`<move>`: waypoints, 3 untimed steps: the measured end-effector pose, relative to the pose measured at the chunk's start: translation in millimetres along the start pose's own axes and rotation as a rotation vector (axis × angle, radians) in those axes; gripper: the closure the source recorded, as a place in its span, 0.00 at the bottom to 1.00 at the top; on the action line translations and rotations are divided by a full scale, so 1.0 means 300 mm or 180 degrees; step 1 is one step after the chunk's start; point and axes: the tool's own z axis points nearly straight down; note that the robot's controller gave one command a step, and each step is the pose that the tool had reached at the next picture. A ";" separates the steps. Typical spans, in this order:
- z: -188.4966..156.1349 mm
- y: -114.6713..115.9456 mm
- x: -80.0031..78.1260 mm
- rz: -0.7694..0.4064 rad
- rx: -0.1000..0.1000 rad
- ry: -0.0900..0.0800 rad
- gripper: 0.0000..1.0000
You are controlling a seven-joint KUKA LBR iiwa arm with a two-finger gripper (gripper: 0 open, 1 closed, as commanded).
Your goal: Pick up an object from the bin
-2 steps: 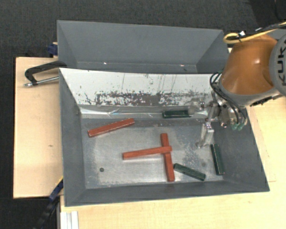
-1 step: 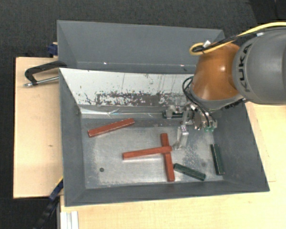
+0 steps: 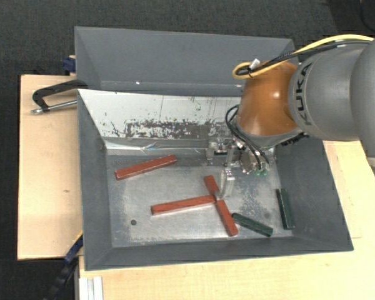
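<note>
My gripper (image 3: 225, 183) hangs low over the bin's middle right, under the orange cover. Its tip is right beside the upper end of a short red-brown stick (image 3: 221, 207) that lies slanted on the floor. A longer red-brown stick (image 3: 182, 205) lies almost level and meets the slanted one at its right end. I see nothing held in the gripper.
Another red-brown stick (image 3: 145, 167) lies at the left, near the back wall. Two dark green sticks rest at the front right: one (image 3: 252, 224) by the lower end of the slanted stick, one (image 3: 285, 208) near the right wall. The arm comes in from the right.
</note>
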 end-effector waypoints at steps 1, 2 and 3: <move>0.016 0.072 0.207 -0.0729 0.0011 0.0007 1.00; 0.020 0.071 0.204 -0.0727 0.0014 -0.0012 0.00; 0.020 0.071 0.204 -0.0727 0.0014 -0.0011 0.00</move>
